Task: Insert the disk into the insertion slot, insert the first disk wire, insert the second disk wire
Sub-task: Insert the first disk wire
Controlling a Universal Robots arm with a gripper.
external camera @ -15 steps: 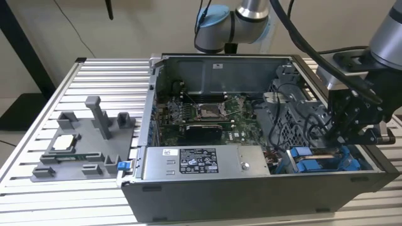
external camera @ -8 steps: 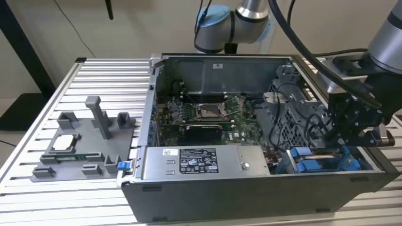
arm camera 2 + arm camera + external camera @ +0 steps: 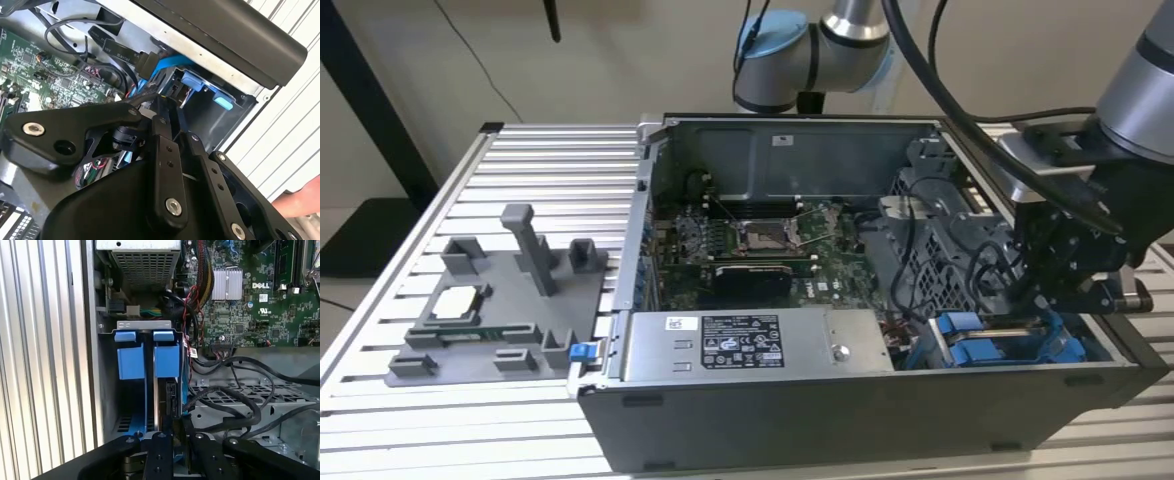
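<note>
Where we find the gripper [image 3: 1041, 295]: inside the open computer case [image 3: 854, 410], just past the power-supply box [image 3: 747, 345] toward the exterior view's right, lowered over the blue drive carriers.
Claw state: closed, though we cannot tell whether it has hold of anything. Its tip sits close against the disk's exposed edge in both wrist views.
Disk [image 3: 170, 397]: seated in the insertion slot [image 3: 144, 325], just beside the power-supply box, with its blue tab at the end nearest the box. A black connector shows on its exposed edge.
Second blue carrier [image 3: 131, 360]: alongside the disk, equally near the box, on the case-wall side.
Motherboard [image 3: 761, 240]: beyond the power-supply box, deeper in the case.
Black cables [image 3: 235, 400]: looped over a grey perforated cage, farther from the box than the disk.
Blue flat cable [image 3: 172, 62]: ends in a black plug near the slot. We cannot tell whether it is plugged in.
Slatted table [image 3: 520, 150]: carries the case. A grey fixture [image 3: 494, 310] stands close to the box, on the exterior view's left.
</note>
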